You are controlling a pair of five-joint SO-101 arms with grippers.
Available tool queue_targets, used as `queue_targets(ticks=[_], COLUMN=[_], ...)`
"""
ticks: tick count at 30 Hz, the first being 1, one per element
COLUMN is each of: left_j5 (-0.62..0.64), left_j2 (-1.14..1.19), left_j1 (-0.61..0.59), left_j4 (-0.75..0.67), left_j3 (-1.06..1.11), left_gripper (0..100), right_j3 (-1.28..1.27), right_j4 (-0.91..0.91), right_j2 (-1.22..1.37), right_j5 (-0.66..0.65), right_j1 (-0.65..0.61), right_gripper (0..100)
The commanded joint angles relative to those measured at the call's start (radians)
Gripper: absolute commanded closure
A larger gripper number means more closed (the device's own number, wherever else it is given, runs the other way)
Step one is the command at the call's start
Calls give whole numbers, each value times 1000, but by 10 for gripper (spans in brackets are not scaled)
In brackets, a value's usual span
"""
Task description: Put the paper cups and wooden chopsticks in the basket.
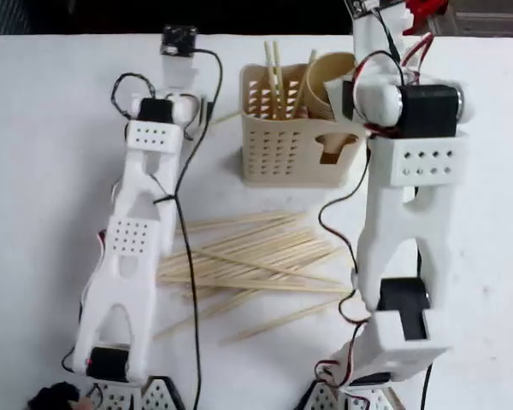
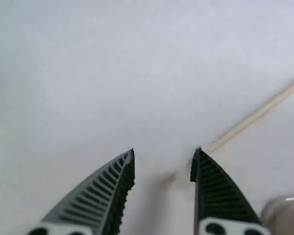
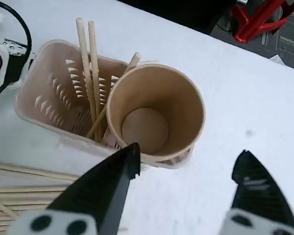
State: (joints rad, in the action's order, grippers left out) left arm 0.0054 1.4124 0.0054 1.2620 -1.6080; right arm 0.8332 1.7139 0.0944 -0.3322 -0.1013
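The cream slotted basket (image 1: pixel 278 149) stands at the back middle of the table. A tan paper cup (image 1: pixel 329 81) leans in its right end, mouth up, and three chopsticks (image 1: pixel 274 73) stick out beside it. My right gripper (image 1: pixel 346 90) is open just above and beside the cup (image 3: pixel 152 112), not touching it. Several loose chopsticks (image 1: pixel 248 265) lie in a pile in front of the basket. My left gripper (image 2: pixel 164 152) is open low over the bare table left of the basket, with the end of a single chopstick (image 2: pixel 255 115) lying between its fingertips.
A small black module (image 1: pixel 178 40) with its cable (image 1: pixel 188 188) lies at the back left, the cable running along the left arm. The table's far edge (image 1: pixel 85 36) is close behind the basket. A red stand (image 3: pixel 259 19) is beyond that edge.
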Motion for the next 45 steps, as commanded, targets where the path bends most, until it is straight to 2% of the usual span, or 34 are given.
queue_targets(ticks=[1,6,15,17,21,26,32,40,42,45], left_j5=[-15,-101,-106,-106,-106,-106,-106,-109,-164,-255], left_j2=[-28,-2,5,-2,7,-2,-12,-74,-113,-193], left_j1=[33,50,48,48,39,35,4,-88,-110,-150], left_j4=[-12,-66,-83,-86,-124,-123,60,445,522,529], left_j3=[-48,43,141,157,169,206,170,-63,-64,9], left_gripper=[793,797,800,836,977,951,951,951,952,980], right_j3=[-58,-204,-350,-385,-450,-511,-568,-669,-710,-776], right_j4=[4,-1,-2,-2,-2,-2,-2,-2,-2,-10], right_j2=[-102,-200,-309,-331,-375,-432,-470,-481,-506,-572], right_j5=[0,0,-2,-2,-43,-87,-92,-92,-92,-94], right_j1=[1,-1,4,7,8,10,10,10,10,8], right_gripper=[697,697,696,696,695,695,695,697,700,749])
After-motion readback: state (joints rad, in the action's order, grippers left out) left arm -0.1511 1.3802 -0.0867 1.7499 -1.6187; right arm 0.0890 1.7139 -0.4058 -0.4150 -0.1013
